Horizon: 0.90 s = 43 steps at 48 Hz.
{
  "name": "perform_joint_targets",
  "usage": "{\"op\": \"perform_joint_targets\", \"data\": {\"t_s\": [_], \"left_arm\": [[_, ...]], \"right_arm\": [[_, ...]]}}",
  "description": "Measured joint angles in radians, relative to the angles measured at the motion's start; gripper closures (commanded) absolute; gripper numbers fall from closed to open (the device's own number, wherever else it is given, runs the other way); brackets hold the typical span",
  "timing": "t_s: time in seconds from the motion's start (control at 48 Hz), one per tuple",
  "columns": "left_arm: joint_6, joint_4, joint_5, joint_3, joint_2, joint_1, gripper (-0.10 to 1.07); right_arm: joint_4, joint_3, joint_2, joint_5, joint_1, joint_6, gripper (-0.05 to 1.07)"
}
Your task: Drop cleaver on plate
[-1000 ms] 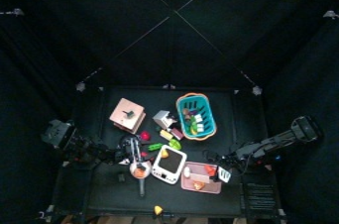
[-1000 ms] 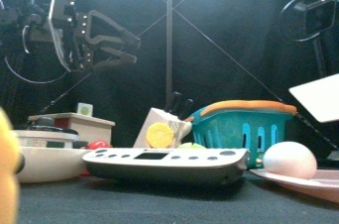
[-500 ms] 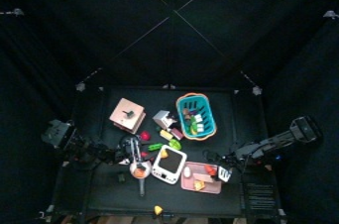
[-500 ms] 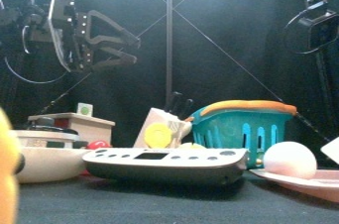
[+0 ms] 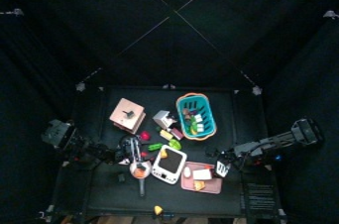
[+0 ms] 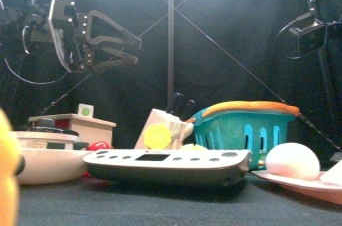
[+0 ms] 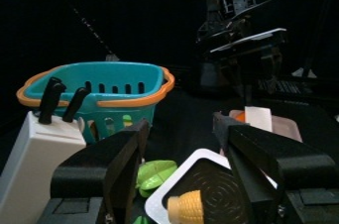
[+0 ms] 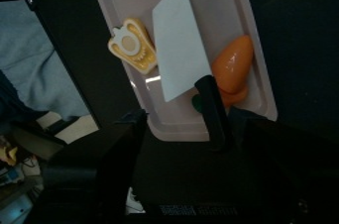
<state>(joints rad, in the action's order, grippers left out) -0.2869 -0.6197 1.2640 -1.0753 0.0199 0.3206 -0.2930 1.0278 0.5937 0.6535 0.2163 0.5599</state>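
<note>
We find the cleaver [image 8: 179, 48] lying flat on the salmon-pink plate [image 8: 245, 30], its whitish-grey blade stretched across the plate's middle and its dark handle pointing toward the plate's edge, with an orange carrot-like piece [image 8: 233, 67] just beside the handle and a yellow and white egg-like piece [image 8: 133, 46] on the blade's other side. The right tool [image 8: 179, 139] hangs above the plate with its two black jaws spread wide and the cleaver's handle between them; the cleaver lies apart from both. Seen from high above, we place the plate [image 5: 201, 183] near the tabletop's [image 5: 99, 109] front edge, just beside a white device [image 5: 166, 165], with the right arm reaching in from the right and its tool [image 5: 225, 168] at the plate's right side. The blue basket [image 5: 195, 116] stands farther back, near a tan-pink slab [image 5: 127, 112]. From table height we see a white egg [image 6: 291, 160] resting on the plate [image 6: 314, 184]. The left tool [image 7: 179, 164] hangs above the left side of the tabletop, its jaws also wide apart and holding nothing.
</note>
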Motion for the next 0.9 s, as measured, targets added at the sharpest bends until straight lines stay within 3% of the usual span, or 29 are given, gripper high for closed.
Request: {"op": "perform_joint_targets", "data": {"t_s": [0.271, 0.458, 0.604, 0.729, 0.896], "left_arm": [[0.000, 0.002, 0.000, 0.000, 0.000, -0.002, 0.08], [0.000, 0.002, 0.000, -0.008, 0.000, 0.000, 0.08], [0.002, 0.000, -0.029, -0.012, 0.011, 0.000, 0.07], [0.000, 0.002, -0.086, -0.011, 0.038, 0.000, 0.07], [-0.002, 0.003, -0.233, -0.008, 0.086, -0.009, 0.07]], "right_arm": [[0.043, -0.025, -0.002, 0.017, -0.002, -0.003, -0.01], [0.169, -0.043, -0.008, -0.012, 0.000, -0.003, -0.01], [0.339, -0.060, -0.021, -0.143, -0.008, -0.003, -0.01], [0.529, -0.066, -0.038, -0.334, -0.025, -0.003, -0.01], [0.741, -0.066, -0.071, -0.565, -0.081, -0.003, -0.01]]}}
